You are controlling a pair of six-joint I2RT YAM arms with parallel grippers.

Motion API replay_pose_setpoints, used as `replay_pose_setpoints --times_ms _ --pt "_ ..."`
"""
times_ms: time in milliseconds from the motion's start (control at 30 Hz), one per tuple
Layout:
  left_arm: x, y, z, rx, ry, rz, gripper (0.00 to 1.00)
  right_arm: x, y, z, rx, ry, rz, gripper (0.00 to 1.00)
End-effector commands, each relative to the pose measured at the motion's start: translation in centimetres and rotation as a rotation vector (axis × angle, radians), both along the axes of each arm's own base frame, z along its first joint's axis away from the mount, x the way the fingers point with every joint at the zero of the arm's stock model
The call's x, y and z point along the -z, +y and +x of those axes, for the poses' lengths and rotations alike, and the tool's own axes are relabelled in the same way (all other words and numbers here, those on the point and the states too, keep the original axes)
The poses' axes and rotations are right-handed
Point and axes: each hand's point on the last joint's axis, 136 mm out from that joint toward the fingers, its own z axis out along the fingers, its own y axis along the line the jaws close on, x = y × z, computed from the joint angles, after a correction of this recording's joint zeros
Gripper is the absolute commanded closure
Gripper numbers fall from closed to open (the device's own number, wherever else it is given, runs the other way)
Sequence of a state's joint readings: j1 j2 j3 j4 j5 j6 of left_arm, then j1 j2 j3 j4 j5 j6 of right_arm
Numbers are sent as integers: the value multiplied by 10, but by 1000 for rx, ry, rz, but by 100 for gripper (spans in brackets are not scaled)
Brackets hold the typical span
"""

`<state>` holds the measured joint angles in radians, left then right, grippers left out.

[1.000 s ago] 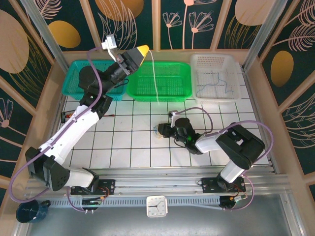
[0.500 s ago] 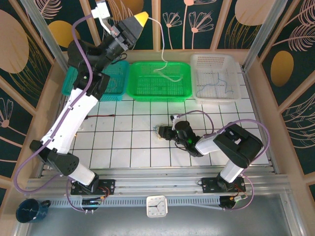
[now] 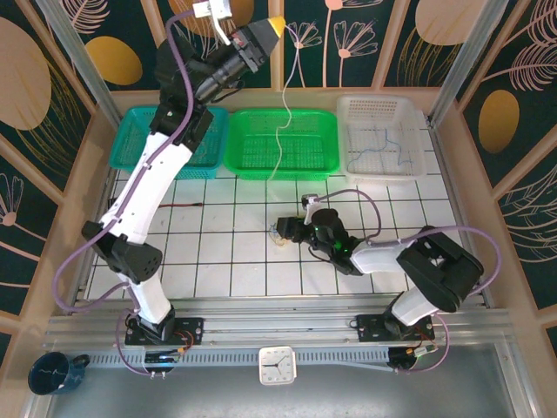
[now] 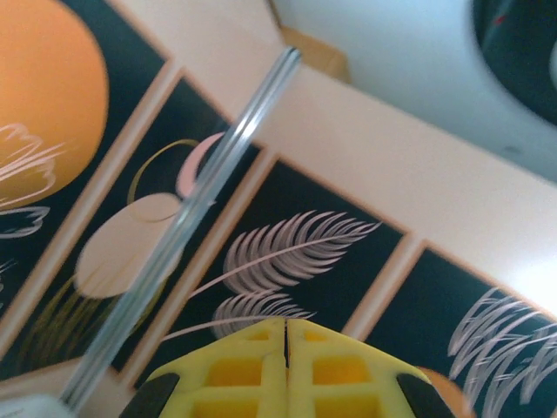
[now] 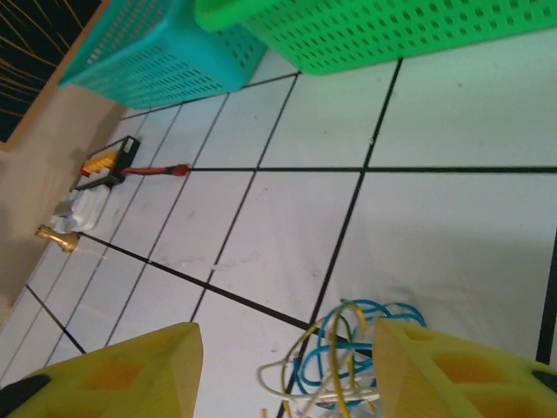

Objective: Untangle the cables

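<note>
My left gripper (image 3: pixel 275 23) is raised high at the back, near the wall, with its yellow fingers (image 4: pixel 261 370) pressed together. A thin white cable (image 3: pixel 280 122) hangs from its tip, down over the green basket (image 3: pixel 239 162). My right gripper (image 3: pixel 285 230) is low on the tiled table, open. A small clump of blue, yellow and white cables (image 5: pixel 352 361) lies on the tiles between its fingers, close against the right finger (image 5: pixel 444 374). In the top view this clump (image 3: pixel 275 233) sits just left of the right gripper.
A teal basket (image 3: pixel 130 148) stands at the back left. A white basket (image 3: pixel 348 170) at the back right holds blue and pale strands (image 3: pixel 387 148). A small connector with a red wire (image 5: pixel 113 161) lies near the left wall.
The left arm has lifted higher and swung right, drawing the white cable up until it hangs in a wavy line over the green basket. The right gripper's fingers have spread wider around the clump.
</note>
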<state>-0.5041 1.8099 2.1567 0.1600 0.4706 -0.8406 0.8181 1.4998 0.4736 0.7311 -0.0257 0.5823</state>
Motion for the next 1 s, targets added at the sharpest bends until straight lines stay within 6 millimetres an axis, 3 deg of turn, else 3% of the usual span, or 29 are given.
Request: replay_pose_setpoints --times_ms 0,333,533,700,800,967 --pt "10 -2 17 -62 -9 72 100 -20 -1 1 7 -38 -19 44" --pt "25 -7 72 -143 0 120 100 -34 -36 8 118 -78 -136 41" --pt "40 -5 109 -152 4 81 100 -55 -63 11 187 -86 -103 39" --pt "100 -14 150 -136 112 120 100 -77 -81 12 224 -107 -69 38" --pt "136 -21 164 -137 157 189 100 -87 -88 11 236 -120 -52 38" --pt "172 -26 178 -154 189 270 100 -99 -97 11 252 -138 -39 37"
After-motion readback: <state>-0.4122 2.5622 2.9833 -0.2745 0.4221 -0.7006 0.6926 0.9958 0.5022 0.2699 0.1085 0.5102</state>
